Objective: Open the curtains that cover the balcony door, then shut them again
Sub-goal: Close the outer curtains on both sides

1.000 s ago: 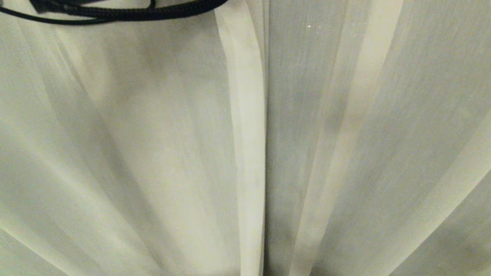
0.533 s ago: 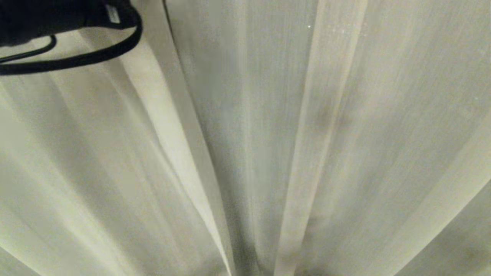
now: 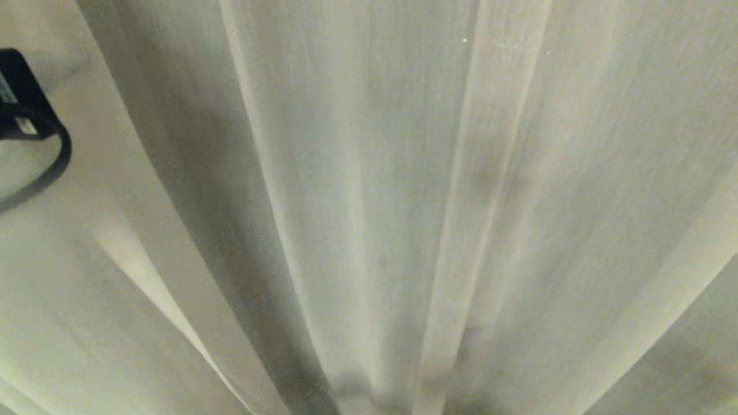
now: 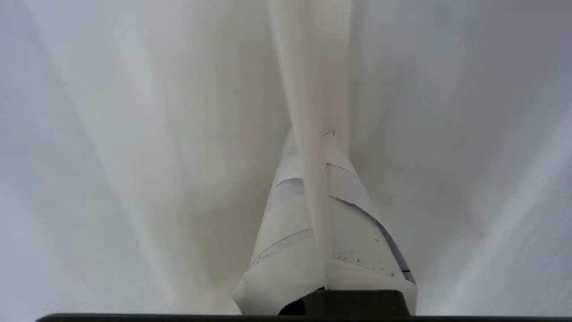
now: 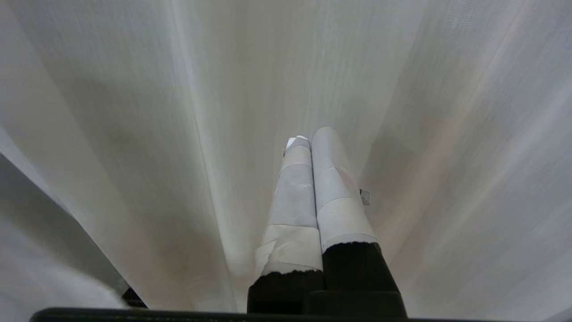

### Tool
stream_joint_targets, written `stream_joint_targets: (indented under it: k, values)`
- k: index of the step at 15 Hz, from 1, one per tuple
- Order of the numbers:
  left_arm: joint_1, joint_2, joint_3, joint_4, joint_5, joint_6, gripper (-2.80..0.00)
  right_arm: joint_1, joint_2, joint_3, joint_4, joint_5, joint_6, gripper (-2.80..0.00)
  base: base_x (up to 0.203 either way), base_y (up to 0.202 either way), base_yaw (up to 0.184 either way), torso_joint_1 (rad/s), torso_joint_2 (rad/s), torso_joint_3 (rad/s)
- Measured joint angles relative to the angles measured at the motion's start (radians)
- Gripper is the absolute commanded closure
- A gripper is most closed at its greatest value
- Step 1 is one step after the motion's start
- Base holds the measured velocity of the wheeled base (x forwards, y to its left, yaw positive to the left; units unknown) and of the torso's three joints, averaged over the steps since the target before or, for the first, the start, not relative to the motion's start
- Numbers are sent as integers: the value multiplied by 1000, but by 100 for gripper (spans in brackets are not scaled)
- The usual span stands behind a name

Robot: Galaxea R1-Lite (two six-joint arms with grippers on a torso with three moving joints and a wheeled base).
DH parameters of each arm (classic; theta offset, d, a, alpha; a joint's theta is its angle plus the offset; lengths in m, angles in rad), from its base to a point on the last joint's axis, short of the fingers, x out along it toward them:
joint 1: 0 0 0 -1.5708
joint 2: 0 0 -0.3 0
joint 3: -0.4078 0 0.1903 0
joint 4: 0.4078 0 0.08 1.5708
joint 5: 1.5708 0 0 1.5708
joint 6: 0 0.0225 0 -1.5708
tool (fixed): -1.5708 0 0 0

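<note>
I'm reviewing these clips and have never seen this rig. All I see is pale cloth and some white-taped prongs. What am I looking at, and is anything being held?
It is a two-armed robot on wheels, facing cream curtains that fill every picture. One picture is from a camera on its head; the other two are from cameras on each wrist, looking along the fingers. The taped prongs are those fingers. The left hand is shut on a hemmed strip of curtain that runs between its fingers; part of that arm shows black at the head view's left edge. The right hand is shut on nothing, its fingers together in front of the fabric. No door shows.
</note>
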Motion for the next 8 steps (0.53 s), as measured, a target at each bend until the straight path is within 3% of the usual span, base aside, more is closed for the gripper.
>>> stream_joint_targets:
  k: [8]
  values:
    - [11, -53, 87, -53, 5, -40, 0, 0, 0, 0, 0, 0, 1, 0, 0, 0, 0, 0, 0, 0]
